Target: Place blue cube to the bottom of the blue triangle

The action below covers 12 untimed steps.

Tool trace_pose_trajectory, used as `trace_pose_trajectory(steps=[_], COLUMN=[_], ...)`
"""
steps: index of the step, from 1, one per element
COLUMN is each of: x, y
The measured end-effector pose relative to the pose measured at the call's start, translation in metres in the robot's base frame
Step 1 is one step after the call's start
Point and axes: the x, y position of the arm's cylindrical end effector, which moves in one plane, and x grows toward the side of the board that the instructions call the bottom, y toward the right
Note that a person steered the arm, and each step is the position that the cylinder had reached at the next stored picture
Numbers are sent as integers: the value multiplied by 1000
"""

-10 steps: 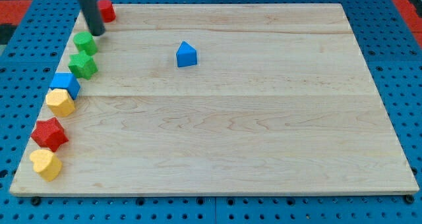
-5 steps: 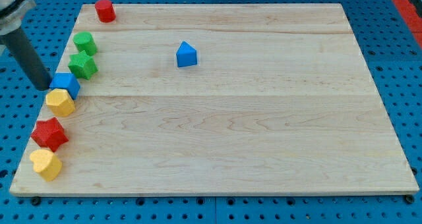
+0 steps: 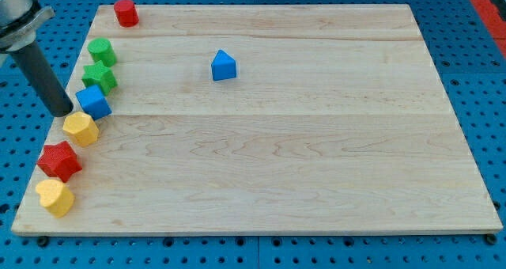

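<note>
The blue cube [image 3: 93, 101] sits near the board's left edge, between a green star-shaped block [image 3: 100, 77] above it and a yellow block [image 3: 81, 129] below it. My tip [image 3: 62, 111] is just left of the blue cube, touching or nearly touching its left side. The blue triangle [image 3: 224, 65] stands in the upper middle of the board, well to the right of the cube.
A red cylinder [image 3: 125, 12] is at the top left. A green block [image 3: 101, 51] lies above the green star. A red star-shaped block [image 3: 58, 161] and a yellow block [image 3: 54, 197] lie at the lower left. The wooden board [image 3: 316, 182] rests on a blue pegboard.
My tip moved from the top left down the left edge, then right against the blue cube. The cube and the yellow block below it shifted slightly right.
</note>
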Motion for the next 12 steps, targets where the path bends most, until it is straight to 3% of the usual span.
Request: trace_pose_trajectory(steps=[4, 7, 12], x=[-6, 54, -22], y=[78, 130, 146])
